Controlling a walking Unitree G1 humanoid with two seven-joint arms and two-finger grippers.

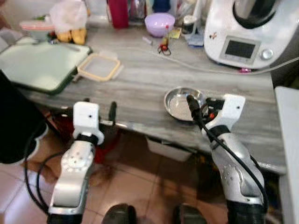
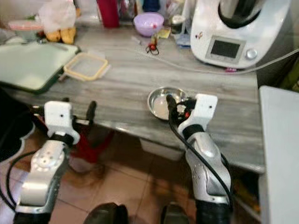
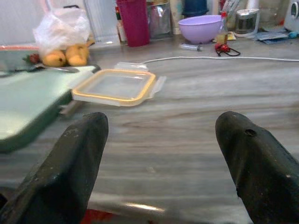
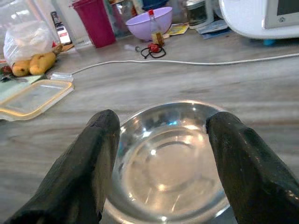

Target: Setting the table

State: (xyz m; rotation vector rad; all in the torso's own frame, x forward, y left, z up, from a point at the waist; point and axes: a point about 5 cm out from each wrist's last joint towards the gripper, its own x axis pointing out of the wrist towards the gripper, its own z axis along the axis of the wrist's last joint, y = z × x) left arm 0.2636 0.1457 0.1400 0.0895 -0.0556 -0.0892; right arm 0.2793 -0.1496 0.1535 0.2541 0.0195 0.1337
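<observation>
A shallow steel bowl sits near the front edge of the grey wood-grain counter. My right gripper is open and low over the bowl. In the right wrist view its two black fingers stand on either side of the bowl's near rim, and I cannot tell whether they touch it. My left gripper hovers open at the counter's front edge with nothing between its fingers. It points at a clear lid with a yellow rim.
A green board lies at the left and the yellow-rimmed lid beside it. At the back stand a purple bowl, a red cup, bananas and a white appliance. A white cable crosses the counter.
</observation>
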